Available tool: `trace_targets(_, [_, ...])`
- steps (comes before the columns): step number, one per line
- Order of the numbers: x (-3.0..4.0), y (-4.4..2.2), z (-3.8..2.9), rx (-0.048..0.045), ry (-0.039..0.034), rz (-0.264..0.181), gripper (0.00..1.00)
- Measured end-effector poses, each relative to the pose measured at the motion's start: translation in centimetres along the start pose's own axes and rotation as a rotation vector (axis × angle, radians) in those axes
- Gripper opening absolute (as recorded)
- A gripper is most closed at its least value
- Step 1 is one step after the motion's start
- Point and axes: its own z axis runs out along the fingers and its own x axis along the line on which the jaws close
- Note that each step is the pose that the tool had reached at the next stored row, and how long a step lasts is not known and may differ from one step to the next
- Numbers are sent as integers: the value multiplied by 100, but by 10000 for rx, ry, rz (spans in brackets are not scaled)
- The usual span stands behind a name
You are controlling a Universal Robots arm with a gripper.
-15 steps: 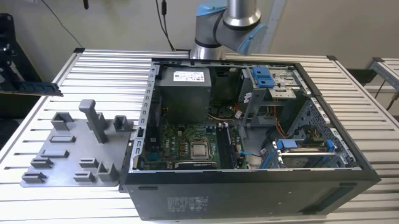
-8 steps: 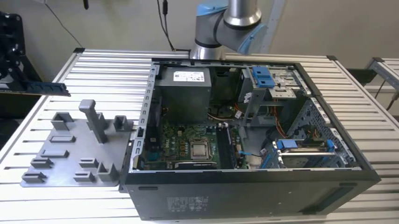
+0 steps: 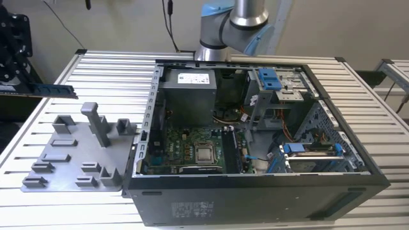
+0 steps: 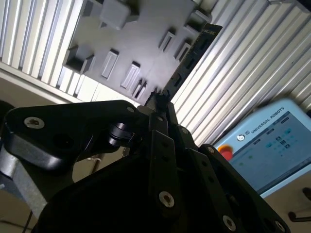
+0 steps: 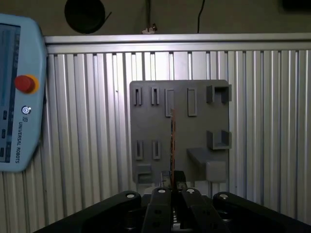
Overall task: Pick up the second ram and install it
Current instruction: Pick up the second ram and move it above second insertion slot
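The gripper has its two black fingers pressed in on the ram. They pinch the thin stick partway along its length, and it juts out crosswise on both sides of the fingertips. In the first wrist view the ram is edge-on, a narrow line running away from the fingers. In the second wrist view one dark face of it shows, with chips along it.

Beyond the fingertips lies a grey fixture plate with small slots and raised blocks, flat on the ribbed aluminium table. In the exterior view the ram hangs in the air clear of the plate — nothing but the fingers touches it.

Well apart from the fingers, toward the exterior view's right, an open computer case lies on its side with the green motherboard facing up. The arm rises behind the case. A teach pendant sits off to one side of the fingers — pale blue with a red button.
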Motion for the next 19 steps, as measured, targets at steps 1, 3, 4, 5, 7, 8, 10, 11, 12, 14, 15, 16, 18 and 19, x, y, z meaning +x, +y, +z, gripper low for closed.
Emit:
trace_targets(1, [0,-11,0,1,0,0,15])
trace_targets(3, [-2,-30,0,1,-1,0,15])
trace_targets(4, [-2,-40,0,0,0,0,15])
trace_targets(5, [-2,-49,0,0,0,0,15])
trace_targets(7, [-3,-66,0,1,-1,0,15])
trace_targets(8, [-4,-75,-1,0,0,0,15])
trace_targets(10, [-4,-89,-1,0,0,0,15])
trace_targets(11, [-5,-97,0,1,-1,0,15])
trace_targets(12, [-5,-105,0,1,-1,-1,15])
trace_targets(14, [-6,-120,-1,1,-1,0,15])
trace_targets(15, [-6,-128,-1,0,-1,0,15])
trace_targets(16, [-7,-134,-1,1,-1,0,15])
trace_targets(18, [-7,-147,-1,1,-1,0,15])
trace_targets(19, [-8,-158,-2,0,0,-1,15])
